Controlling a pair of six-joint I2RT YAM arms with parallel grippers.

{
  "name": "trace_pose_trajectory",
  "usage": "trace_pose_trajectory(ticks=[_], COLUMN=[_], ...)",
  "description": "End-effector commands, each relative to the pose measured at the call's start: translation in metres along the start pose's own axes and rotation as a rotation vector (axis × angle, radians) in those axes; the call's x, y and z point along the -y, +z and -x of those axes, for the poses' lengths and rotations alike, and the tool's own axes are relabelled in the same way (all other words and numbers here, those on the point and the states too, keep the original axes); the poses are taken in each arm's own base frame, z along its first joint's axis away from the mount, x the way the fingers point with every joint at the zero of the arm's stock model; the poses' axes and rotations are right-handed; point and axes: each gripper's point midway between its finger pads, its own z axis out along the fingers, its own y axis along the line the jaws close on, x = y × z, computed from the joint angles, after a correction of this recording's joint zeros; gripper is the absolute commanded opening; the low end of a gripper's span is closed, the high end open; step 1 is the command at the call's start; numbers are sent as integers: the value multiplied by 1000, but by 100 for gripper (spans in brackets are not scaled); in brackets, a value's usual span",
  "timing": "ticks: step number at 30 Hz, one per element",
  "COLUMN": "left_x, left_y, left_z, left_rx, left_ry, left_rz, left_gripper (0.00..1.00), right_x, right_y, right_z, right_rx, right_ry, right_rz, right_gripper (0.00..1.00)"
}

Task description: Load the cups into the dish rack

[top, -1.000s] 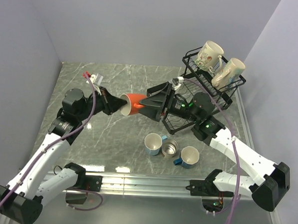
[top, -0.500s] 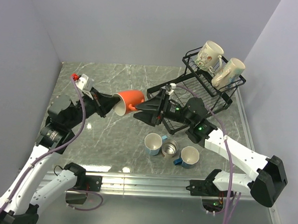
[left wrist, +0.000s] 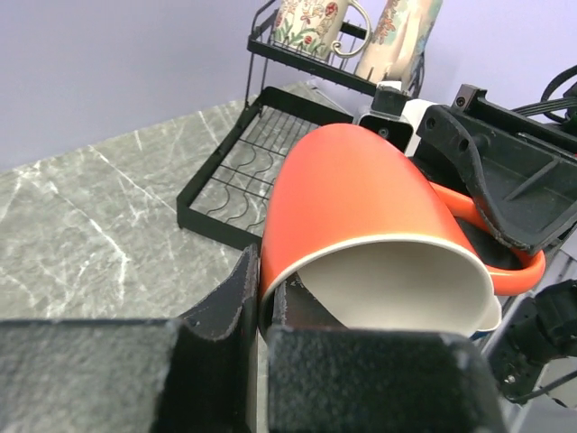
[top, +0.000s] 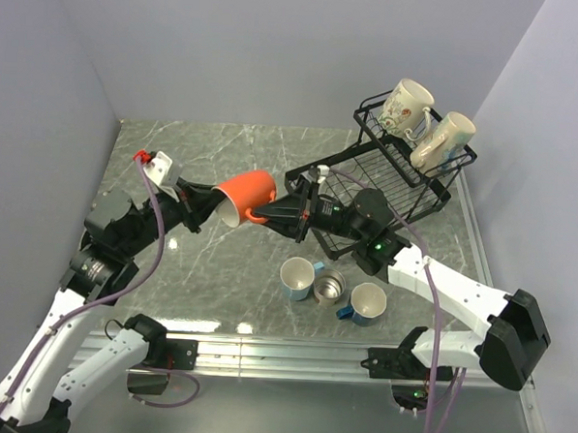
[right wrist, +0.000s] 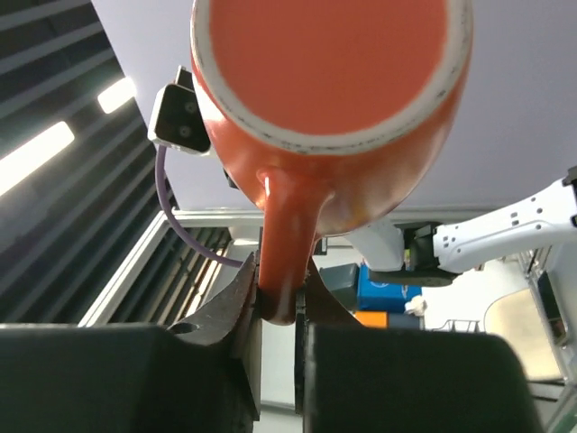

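Observation:
An orange mug (top: 247, 193) hangs in the air above the table's middle, held from both sides. My left gripper (top: 217, 205) is shut on its rim (left wrist: 270, 271), one finger inside the pale interior and one outside. My right gripper (top: 267, 215) is shut on the mug's handle (right wrist: 287, 244), with the mug's base (right wrist: 334, 81) facing the right wrist camera. The black wire dish rack (top: 388, 168) stands at the back right. A floral cream mug (top: 406, 106) and a second cream mug (top: 443, 137) sit in its upper basket.
Two blue mugs (top: 296, 278) (top: 369, 303) and a small steel cup (top: 329, 287) stand together on the marble table (top: 225, 145), near the front under my right arm. Grey walls close in the left, back and right sides.
My right gripper was open around the orange mug and has shut on its handle. The mug has shifted a little left and up, and the left arm has drawn back.

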Motion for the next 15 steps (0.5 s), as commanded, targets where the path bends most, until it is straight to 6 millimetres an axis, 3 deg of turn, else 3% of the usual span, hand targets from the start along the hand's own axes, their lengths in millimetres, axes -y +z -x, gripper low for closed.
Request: trace_pose_trajectory(ticks=[1,5,10,12,15], left_x=[22,10,-3,-6,-13], left_y=[-7,-3,-3,-4,-5], left_z=[38,30,24,20,14], left_rx=[108,64,54,54,46], left_ry=[-25,-37,-65,-76,-80], left_rz=[-62,-1,71,90,122], left_gripper=[0,6,23,37,45], right_x=[-15,-21,-30,-32,-34], right_y=[5,5,3,-1,-6], right_z=[-8,-8,-3,3,6], right_rx=[-38,-16,57,116,158], right_ry=[-128,-163,-286,-346,-394], right_rz=[54,54,9,-39,-77], right_gripper=[0,0,0,0,0])
